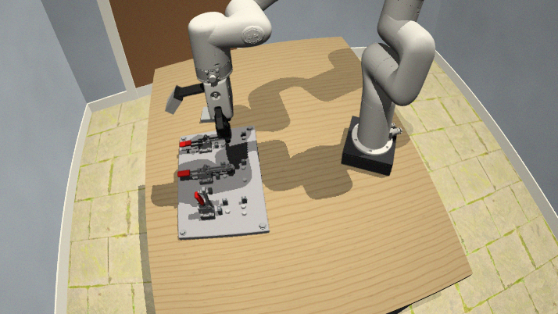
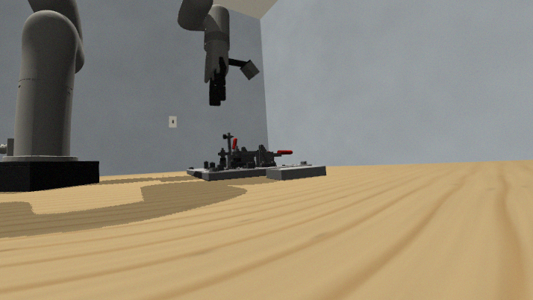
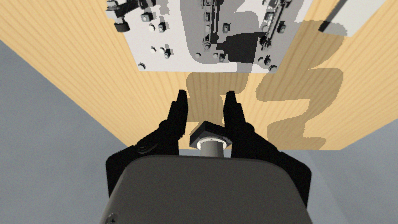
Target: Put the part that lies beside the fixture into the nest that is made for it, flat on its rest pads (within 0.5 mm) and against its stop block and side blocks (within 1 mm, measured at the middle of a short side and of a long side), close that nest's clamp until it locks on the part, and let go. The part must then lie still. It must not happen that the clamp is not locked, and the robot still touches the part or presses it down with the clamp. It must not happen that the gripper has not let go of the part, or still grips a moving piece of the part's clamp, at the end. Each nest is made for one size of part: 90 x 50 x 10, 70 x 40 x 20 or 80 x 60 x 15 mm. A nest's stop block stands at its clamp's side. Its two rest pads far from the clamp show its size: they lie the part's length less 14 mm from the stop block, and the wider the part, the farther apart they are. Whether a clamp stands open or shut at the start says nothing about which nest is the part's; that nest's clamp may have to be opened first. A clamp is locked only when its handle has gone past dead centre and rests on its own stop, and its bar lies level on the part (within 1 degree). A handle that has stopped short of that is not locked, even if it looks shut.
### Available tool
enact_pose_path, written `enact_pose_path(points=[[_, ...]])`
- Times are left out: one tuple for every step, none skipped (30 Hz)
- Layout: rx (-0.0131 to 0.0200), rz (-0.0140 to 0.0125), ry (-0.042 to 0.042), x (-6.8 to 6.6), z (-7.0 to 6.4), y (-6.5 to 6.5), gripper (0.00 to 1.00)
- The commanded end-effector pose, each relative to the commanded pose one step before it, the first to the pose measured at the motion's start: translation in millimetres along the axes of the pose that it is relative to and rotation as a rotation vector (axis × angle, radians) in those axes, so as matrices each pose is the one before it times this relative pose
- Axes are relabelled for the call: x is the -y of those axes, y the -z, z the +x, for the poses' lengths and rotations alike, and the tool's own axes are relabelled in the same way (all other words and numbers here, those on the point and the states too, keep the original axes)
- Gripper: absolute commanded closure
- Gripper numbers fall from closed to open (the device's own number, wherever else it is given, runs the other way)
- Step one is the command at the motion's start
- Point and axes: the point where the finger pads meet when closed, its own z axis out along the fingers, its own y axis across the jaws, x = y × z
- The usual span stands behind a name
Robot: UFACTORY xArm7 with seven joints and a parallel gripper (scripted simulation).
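Gripper fingers (image 1: 223, 130) (image 2: 217, 91) hang black and parted about halfway with nothing between them, high above the fixture plate (image 1: 223, 231) (image 2: 239, 173) (image 3: 165, 64) at centre left of the top view. Beneath them spreads a pale wooden table (image 1: 332, 234) (image 2: 336, 224) (image 3: 95, 65), its long grain lines dark against honey tan, crossed by blurry-shaped brown shadows of the arm. Around it lies a floor (image 1: 94, 250) of cream tiles with yellow-green joints; blue-grey, faintly mottled walls (image 1: 23, 156) (image 2: 392, 82) rise at the sides, a brown panel (image 1: 156, 35) in a pale frame fills the upper left of the top view, and a small white wall plate (image 2: 172, 122) sits left of centre in the exterior view

The part (image 1: 205, 115) (image 2: 296, 172) (image 3: 357, 17), a flat grey rectangular block, lies on the wood just beside the fixture: above its upper edge in the top view, partly hidden by the gripper, and at upper right in the wrist view. The fixture is a smooth light-grey slab with round-headed bolts near its corners and dark metal clamps. In the top view, the upper clamp (image 1: 205, 144) and middle clamp (image 1: 206, 174) have red handles laid out to the left; the lower clamp (image 1: 205, 207) has its red handle and bar raised. At right, the white rounded arm stands on a black block base (image 1: 365, 165) (image 2: 63, 179). A round embossed emblem (image 1: 253, 35) marks the upper joint, its letters too small to read surely
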Motion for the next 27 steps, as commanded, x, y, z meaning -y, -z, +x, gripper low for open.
enact_pose_path(points=[[-0.00404, 0.00083, 0.0002, 0.16, 1.33, 1.47, 0.53], [0.0, 0.0, 0.0, 0.0, 0.0, 0.0, 0.53], [0.0, 0.0, 0.0, 0.0, 0.0, 0.0, 0.53], [0.0, 0.0, 0.0, 0.0, 0.2, 0.0, 0.53], [0.00001, 0.0, 0.0, 0.0, 0.52, 0.0, 0.53], [0.00001, 0.0, 0.0, 0.0, 0.95, 0.0, 0.53], [0.00002, 0.0, 0.00001, 0.0, 1.47, 0.0, 0.53], [0.00002, 0.0, 0.00001, 0.0, 2.05, -0.01, 0.53], [0.0, 0.0, 0.0, 0.0, 2.7, 0.01, 0.53], [0.0, 0.0, 0.0, 0.0, 3.35, 0.0, 0.53], [0.0, 0.0, 0.0, 0.0, 3.98, 0.0, 0.53], [0.0, 0.0, 0.0, 0.0, 4.58, 0.0, 0.53], [0.0, 0.0, 0.0, 0.0, 5.14, 0.0, 0.53], [0.0, 0.0, 0.0, 0.0, 5.64, 0.0, 0.53], [0.0, 0.0, 0.0, 0.0, 6.07, 0.0, 0.53], [0.0, 0.0, 0.0, 0.0, 6.43, 0.0, 0.53], [0.0, 0.0, 0.0, 0.0, 6.7, 0.0, 0.53], [0.0, 0.0, 0.0, 0.0, 6.87, 0.01, 0.53], [0.0, 0.0, 0.0, 0.0, 0.0, 0.0, 0.53], [0.0, 0.0, 0.0, 0.0, 0.0, 0.0, 0.53], [0.0, 0.0, 0.0, 0.0, 6.97, -0.01, 0.53], [0.0, 0.0, 0.0, 0.0, 6.96, 0.0, 0.53], [0.0, 0.0, 0.0, 0.0, 6.88, 0.0, 0.53], [0.0, 0.0, 0.0, 0.0, 6.71, 0.0, 0.53], [0.0, 0.0, 0.0, 0.0, 6.46, 0.01, 0.53], [0.0, 0.0, 0.0, 0.0, 6.14, 0.0, 0.53], [0.0, 0.0, 0.0, 0.0, 5.76, 0.0, 0.53]])
